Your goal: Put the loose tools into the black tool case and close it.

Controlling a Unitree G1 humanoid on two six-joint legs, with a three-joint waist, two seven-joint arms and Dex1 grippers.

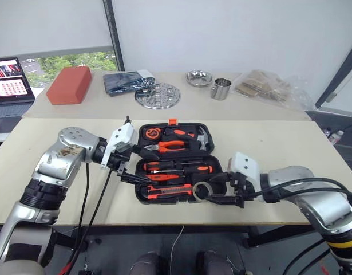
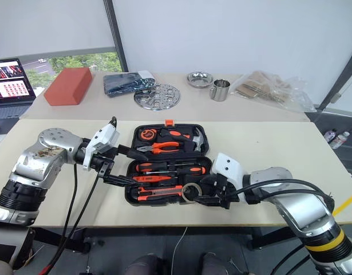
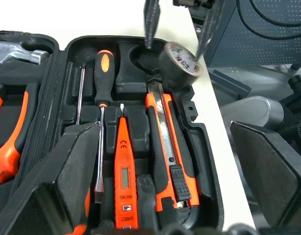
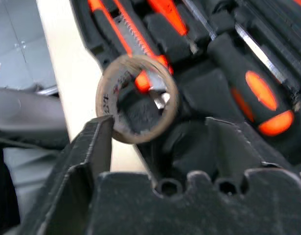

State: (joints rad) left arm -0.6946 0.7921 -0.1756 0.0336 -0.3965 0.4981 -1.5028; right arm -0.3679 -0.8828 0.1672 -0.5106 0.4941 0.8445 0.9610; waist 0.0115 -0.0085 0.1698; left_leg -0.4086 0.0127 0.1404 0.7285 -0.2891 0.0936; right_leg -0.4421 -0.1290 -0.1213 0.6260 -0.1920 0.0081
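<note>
Two black-fingered grippers worked at the open black plastic clamshell tool case (image 1: 174,163), which lay flat on the beige table (image 1: 267,149) with its small orange latch (image 1: 172,121) at the far edge. The right gripper (image 1: 216,190) sat at the case's near right corner, its fingers spread on either side of a small dark tape roll (image 1: 200,192) that stood on edge, tilted against the case rim; whether the fingers pressed the roll could not be told. The left gripper (image 1: 126,166) hung at the case's left edge, its fingers wide apart and holding nothing. In the near half lay a black-and-orange-handled screwdriver (image 3: 102,73), a thin red tester screwdriver (image 3: 125,171) and an orange-black utility knife (image 3: 166,147), side by side. The far half held orange-handled pliers (image 1: 170,147) and a steel-headed hammer (image 1: 202,137).
</note>
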